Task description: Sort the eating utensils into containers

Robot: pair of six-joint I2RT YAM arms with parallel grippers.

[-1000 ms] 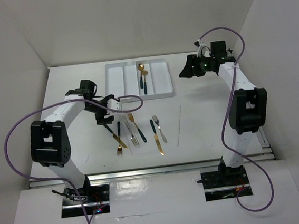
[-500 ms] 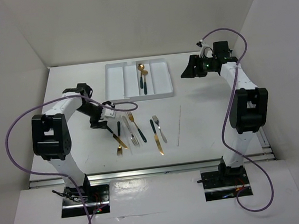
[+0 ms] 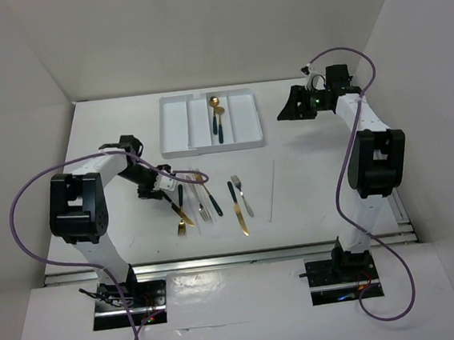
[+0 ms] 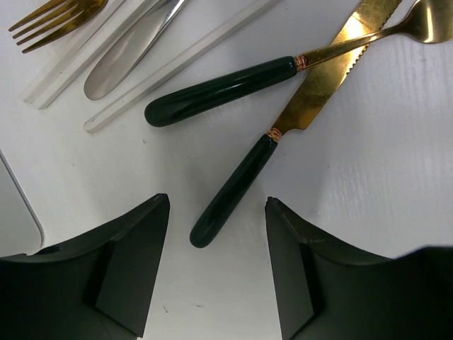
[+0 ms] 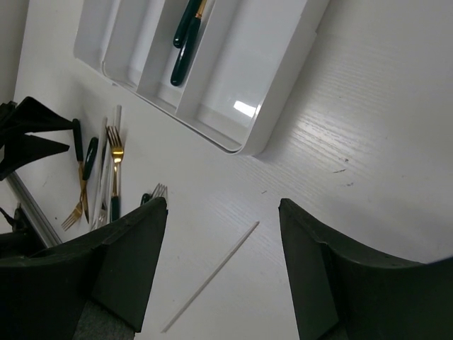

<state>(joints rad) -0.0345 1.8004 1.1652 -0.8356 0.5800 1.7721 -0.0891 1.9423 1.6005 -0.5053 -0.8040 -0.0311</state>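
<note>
Toward the near left of the table, the left gripper (image 4: 216, 209) hangs low. Its jaws are spread on both sides of the dark handle of a gold knife (image 4: 233, 185) and do not touch it. A fork (image 4: 219, 92) lies across the blade, and clear sticks (image 4: 170, 67) lie just beside. If the jaws close off centre, I think the slim handle can roll or slip out. If the knife comes up, it can drag the fork along. The tray (image 3: 178, 122) stands by the far edge, in the middle, with two utensils in one compartment. Right of it, the right gripper (image 5: 221, 205) hovers with jaws apart and holds nothing. A carry to the tray could pass near it.
</note>
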